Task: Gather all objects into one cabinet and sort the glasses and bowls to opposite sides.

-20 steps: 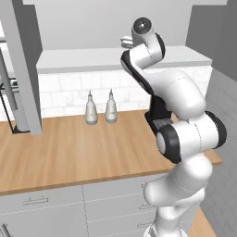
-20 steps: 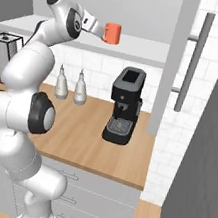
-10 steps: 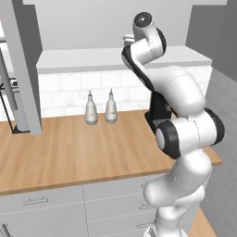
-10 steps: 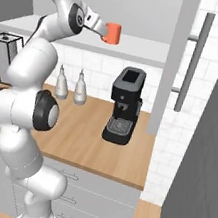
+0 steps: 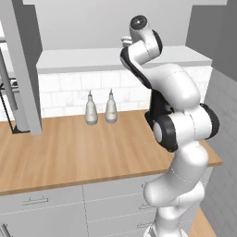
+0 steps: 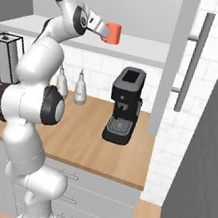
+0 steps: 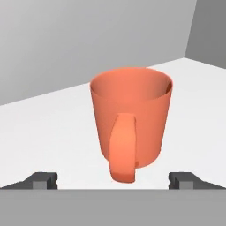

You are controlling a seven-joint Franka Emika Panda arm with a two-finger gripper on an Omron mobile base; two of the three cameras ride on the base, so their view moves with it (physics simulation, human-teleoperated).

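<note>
Simulated kitchen: a wooden counter (image 5: 69, 148) runs across the middle of the left base view over grey drawer fronts (image 5: 55, 208), with white tile behind and a thick white cabinet shelf (image 5: 78, 59) across the upper part of the frame, pale grey inside above it. Two white bottles (image 5: 100, 109) stand side by side at centre frame, near the tile. White arm rises from lower right and bends up to the shelf at upper centre. In the right base view the arm climbs from lower left; its gripper (image 6: 102, 30) sits at upper left of centre, level with the shelf, pointing right at an orange cup (image 6: 112, 33) that stands upright on the shelf just beyond the fingertips. Black coffee machine (image 6: 122, 112) stands on the counter at centre frame, below and right of the cup; a grey door with a long bar handle (image 6: 191, 69) hangs at upper right. Hand view: cup (image 7: 131, 127) fills the centre, upright on the white shelf, handle turned toward the camera. Finger tips (image 7: 43, 180) sit at the bottom corners, spread wide, one either side of the cup and clear of it; nothing gripped. Grey cabinet wall behind the cup.
</note>
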